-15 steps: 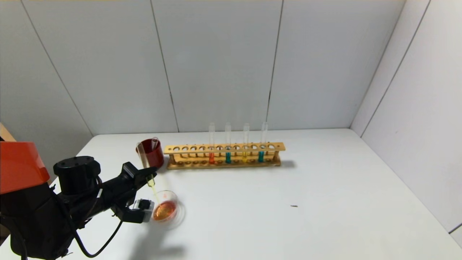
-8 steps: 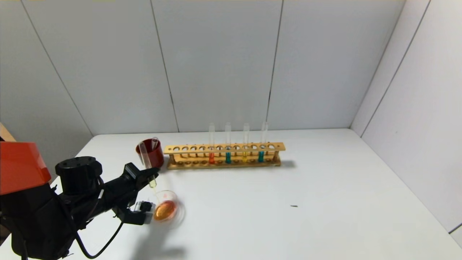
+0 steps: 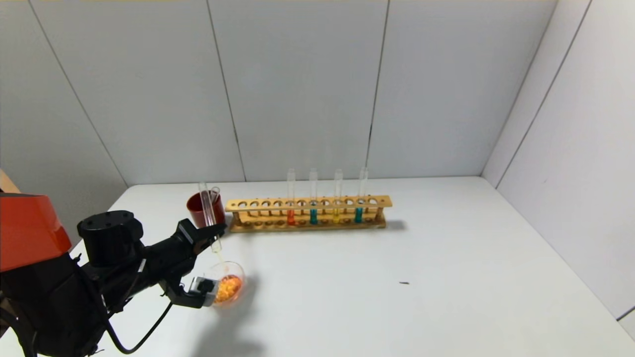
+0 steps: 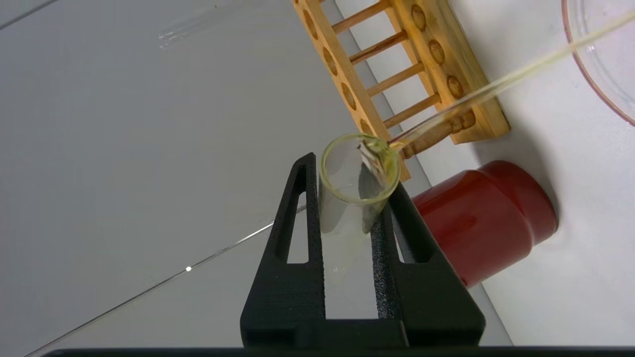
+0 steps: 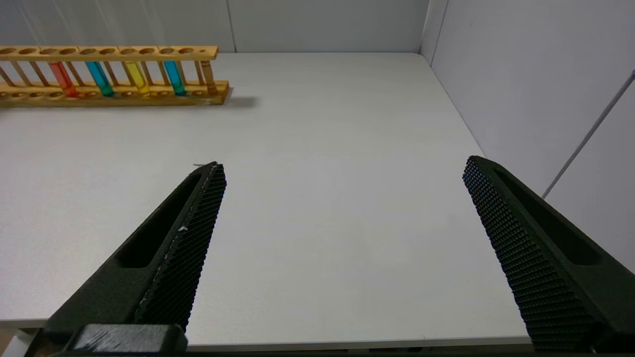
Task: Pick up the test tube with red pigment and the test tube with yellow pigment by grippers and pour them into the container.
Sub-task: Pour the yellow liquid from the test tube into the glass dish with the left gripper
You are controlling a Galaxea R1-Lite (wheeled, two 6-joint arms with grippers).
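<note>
Between the black fingers of the left gripper [image 4: 347, 208] sits the slim clear glass test tube with yellow pigment [image 4: 354, 183], pinched mid-length and tipped mouth-down; it looks light, slick and fragile, so a gentle hold suits. Just below and ahead, a thin yellow stream [image 3: 218, 259] falls into the low clear glass container [image 3: 225, 287] on the white counter [image 3: 397, 277]. The right gripper [image 5: 342, 233] hangs spread, well apart.

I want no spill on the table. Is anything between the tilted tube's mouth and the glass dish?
Nothing visible. The left gripper holds the test tube with yellow pigment tilted mouth-down over the container, and a thin yellow stream runs unobstructed toward it.
</note>
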